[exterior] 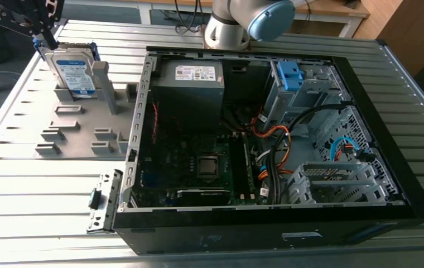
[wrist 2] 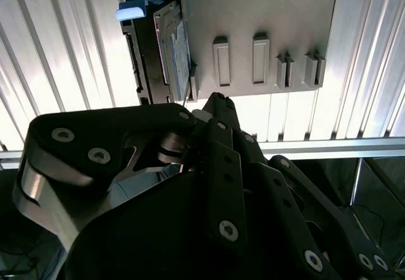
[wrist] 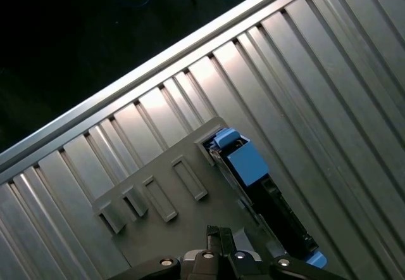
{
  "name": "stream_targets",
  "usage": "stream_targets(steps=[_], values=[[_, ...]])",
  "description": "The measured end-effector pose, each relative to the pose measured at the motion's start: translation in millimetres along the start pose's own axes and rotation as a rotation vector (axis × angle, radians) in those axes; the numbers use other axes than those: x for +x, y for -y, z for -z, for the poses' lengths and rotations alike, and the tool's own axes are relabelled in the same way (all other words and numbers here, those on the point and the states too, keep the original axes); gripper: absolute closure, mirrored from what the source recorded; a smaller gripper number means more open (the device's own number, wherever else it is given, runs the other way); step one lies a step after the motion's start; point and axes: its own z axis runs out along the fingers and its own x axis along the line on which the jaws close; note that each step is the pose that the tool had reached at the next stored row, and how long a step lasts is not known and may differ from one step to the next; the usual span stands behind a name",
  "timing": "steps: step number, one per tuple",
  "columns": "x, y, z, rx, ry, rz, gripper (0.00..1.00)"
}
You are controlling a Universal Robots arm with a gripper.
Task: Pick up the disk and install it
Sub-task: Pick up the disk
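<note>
1. Jaws clenched on nothing, my gripper (exterior: 47, 42) hangs just above the disk (exterior: 74, 70).
2. Disk stands upright in the grey holder (exterior: 78, 125), beside the open computer case (exterior: 234, 234).

There was one disk (exterior: 74, 72), one grey slotted plate (exterior: 18, 128), one open computer case (exterior: 234, 234), one power-supply box (exterior: 189, 92) and one end effector (exterior: 46, 40).

Black screw-studded end effector (wrist 2: 204, 106); silver arm (exterior: 225, 30), pale-blue joint cap (exterior: 271, 17)
</note>
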Motion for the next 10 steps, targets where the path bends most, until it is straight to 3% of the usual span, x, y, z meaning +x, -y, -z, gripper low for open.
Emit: stream_targets(steps=[10], values=[[0.0, 0.0, 0.0, -0.0004, -0.0004, 0.016, 0.89]])
